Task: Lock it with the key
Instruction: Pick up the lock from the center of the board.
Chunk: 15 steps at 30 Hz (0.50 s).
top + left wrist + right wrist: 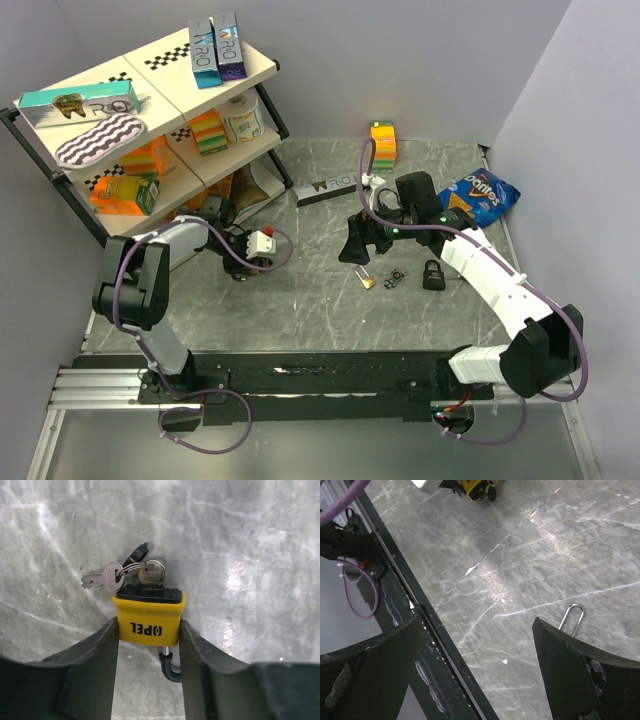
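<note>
Pincers first, two in all. On the left, the left pincer: fingers pressed flat against both side faces of the lock, gripping it by its yellow body, low over the grey marbled table. On the right, the right pincer: spread wide, holding nothing, hovering over bare table. Padlocks next, three for certain: the yellow one in the left grip, and one all-black padlock near the right pincer but outside its own camera's sight. Just beside one right finger, one small gold-brown padlock with a silvery loop, the third lock, and a few dark bits next to it. Long axis of the lock in line with the left fingers: shackle end drawn back toward the wrist, black keyway end out past the fingertips. Cannot tell whether the shackle is seated. Smallest, the key: one bunch on one ring, straight ahead of the left fingertips and touching the lock's black end. Two silvery keys counted, one apparently standing in the keyway, the other flat and off to the left, plus one dark tab farther out. Nearest to the key by far, the left arm, yet taken up as the clamp. So probably a job for the right pincer, with lock and key well apart from it, far ahead at the upper edge of its view. Likely an approach along the lock's axis, from the keyway end.
</note>
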{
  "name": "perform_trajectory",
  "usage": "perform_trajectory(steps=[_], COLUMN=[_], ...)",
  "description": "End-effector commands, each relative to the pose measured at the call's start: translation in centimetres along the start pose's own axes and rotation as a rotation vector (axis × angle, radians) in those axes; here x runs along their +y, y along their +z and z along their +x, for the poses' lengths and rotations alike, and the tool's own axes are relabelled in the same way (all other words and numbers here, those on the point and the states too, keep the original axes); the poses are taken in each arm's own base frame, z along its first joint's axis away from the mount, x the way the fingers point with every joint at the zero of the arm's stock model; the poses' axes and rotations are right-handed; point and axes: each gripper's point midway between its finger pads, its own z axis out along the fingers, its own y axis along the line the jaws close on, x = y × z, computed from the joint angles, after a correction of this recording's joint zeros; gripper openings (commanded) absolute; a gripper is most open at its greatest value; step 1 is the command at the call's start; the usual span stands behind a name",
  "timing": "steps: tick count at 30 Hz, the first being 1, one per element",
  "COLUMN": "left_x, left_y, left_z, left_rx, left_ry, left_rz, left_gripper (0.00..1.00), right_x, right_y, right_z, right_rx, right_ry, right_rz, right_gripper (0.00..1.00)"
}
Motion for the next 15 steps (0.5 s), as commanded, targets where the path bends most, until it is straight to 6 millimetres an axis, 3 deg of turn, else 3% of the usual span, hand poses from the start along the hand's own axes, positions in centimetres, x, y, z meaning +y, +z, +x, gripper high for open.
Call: perform_trajectory(steps=[1,7,10,15], left_x=[-1.5,-2.5,-2.7,-2.6], left_y=[-0.2,-1.0,-2.0,-4.7], left_z=[-2.4,-4.1,-5.0,-8.8], left_rx=[-0.043,-0.019,0.025,0.226], left_ry=[0.050,0.078,0.109,0.411], left_rz=[0.007,-0.019,-0.037,-0.208], left_gripper=[0.36,0.10,0.01,0.01], right_x=[0.4,0.4,0.3,0.4], right_y=[0.0,-0.1,-0.3,-0.2], right_z=[-0.2,0.1,0.2,0.8], right_rx=[-0.010,-0.008,-0.009,-0.009], right_ry=[0.019,0.056,0.078,0.123], right_rz=[-0.038,-0.064,-0.075,-0.094], right_gripper=[0.99,0.99,0.99,0.99])
